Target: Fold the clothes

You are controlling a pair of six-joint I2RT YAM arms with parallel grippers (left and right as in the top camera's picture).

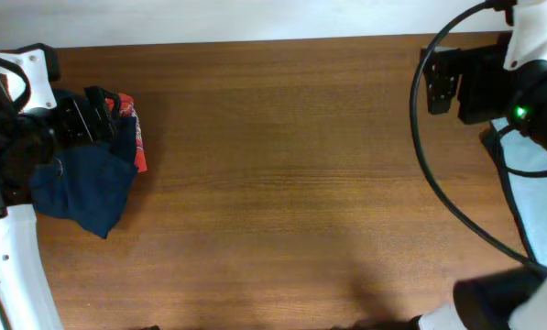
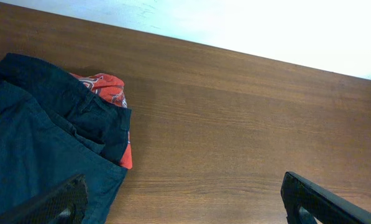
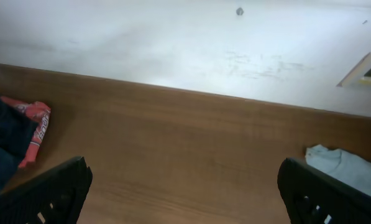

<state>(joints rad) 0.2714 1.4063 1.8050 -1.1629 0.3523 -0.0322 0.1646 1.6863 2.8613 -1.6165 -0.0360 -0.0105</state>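
The clothes (image 1: 85,188), a crumpled dark navy garment, lie at the table's far left, partly over a red shirt (image 1: 134,128). My left gripper (image 1: 103,115) hovers open above their back edge. In the left wrist view the clothes (image 2: 42,137) fill the lower left, and one of the fingers (image 2: 58,202) stands over them; the left gripper (image 2: 185,208) holds nothing. My right gripper (image 1: 435,81) is open at the far right back, well away from the clothes. In the right wrist view the right gripper (image 3: 188,196) has only bare wood between its fingers, and the clothes (image 3: 2,146) show at the left edge.
The red shirt with white lettering (image 2: 107,90) pokes out from under the navy fabric. A pale grey-blue T-shirt (image 1: 541,179) lies at the right edge, under the right arm's cables, and shows as T-shirt (image 3: 347,165) in the right wrist view. The wooden table (image 1: 282,183) ends at a white wall behind.
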